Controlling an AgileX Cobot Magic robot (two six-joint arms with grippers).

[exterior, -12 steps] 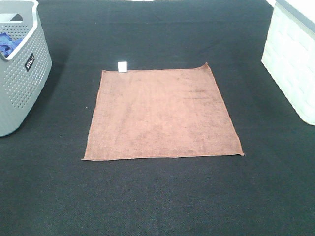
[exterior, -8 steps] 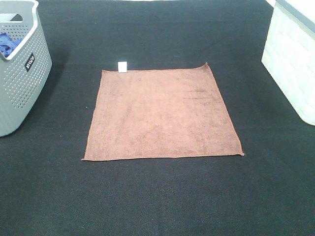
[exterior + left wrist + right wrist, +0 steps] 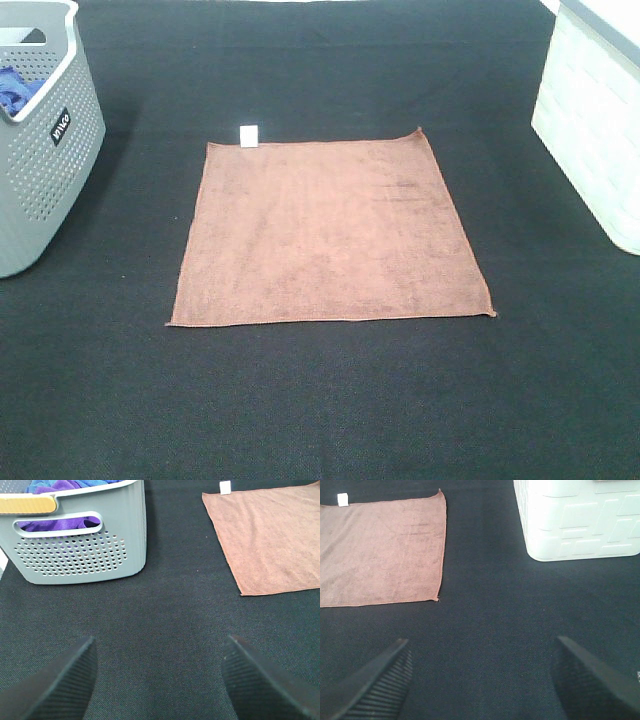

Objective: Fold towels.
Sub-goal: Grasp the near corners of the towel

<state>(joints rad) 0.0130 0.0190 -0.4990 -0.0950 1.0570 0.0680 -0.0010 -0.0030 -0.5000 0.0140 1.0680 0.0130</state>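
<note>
A reddish-brown square towel (image 3: pixel 330 232) lies flat and unfolded in the middle of the black table, with its small white tag (image 3: pixel 249 134) at the far left corner. It also shows in the left wrist view (image 3: pixel 272 535) and in the right wrist view (image 3: pixel 380 550). Neither arm appears in the exterior high view. My left gripper (image 3: pixel 157 680) is open and empty over bare table, near the front left, apart from the towel. My right gripper (image 3: pixel 480 680) is open and empty over bare table, near the front right, apart from the towel.
A grey perforated basket (image 3: pixel 40 140) stands at the left edge, holding blue and purple cloths (image 3: pixel 55 486). A white bin (image 3: pixel 595 120) stands at the right edge. The table is covered by a black mat (image 3: pixel 320 400).
</note>
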